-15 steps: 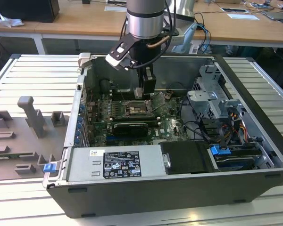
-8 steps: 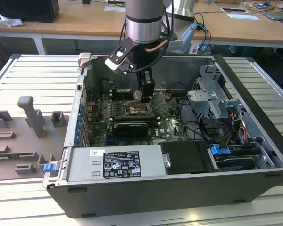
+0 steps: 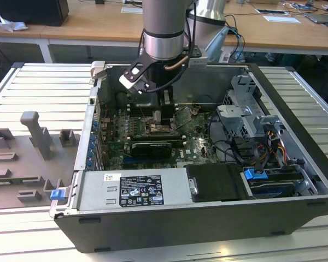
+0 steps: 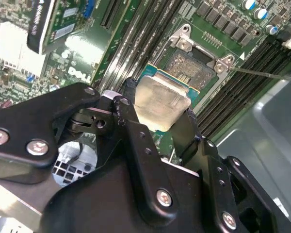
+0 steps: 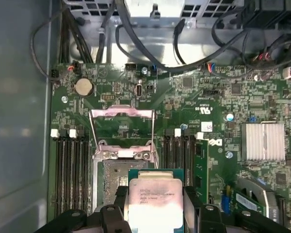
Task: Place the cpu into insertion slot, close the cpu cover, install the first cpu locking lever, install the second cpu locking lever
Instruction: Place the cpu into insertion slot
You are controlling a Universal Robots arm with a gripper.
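— Which step is being worked on?

— The first, it is judged. The cpu (image 4: 160, 99) is being pinched by two opposite edges between the fingers of the hand (image 4: 159, 115). It is being held over the insertion slot (image 4: 193, 65), overlapping one edge of the slot and not yet seated in it.

— Is the slot being left uncovered?

— Yes. In the first wrist view the cpu cover (image 5: 121, 113) is being shown raised at the side of the insertion slot away from the hand, and the brownish contact field is being left exposed.

— What is being called for by the placing?

— Probably the chip's edges being squared to the insertion slot's frame and the chip being lowered flat. A tilted seating is being judged a risk to the contacts.
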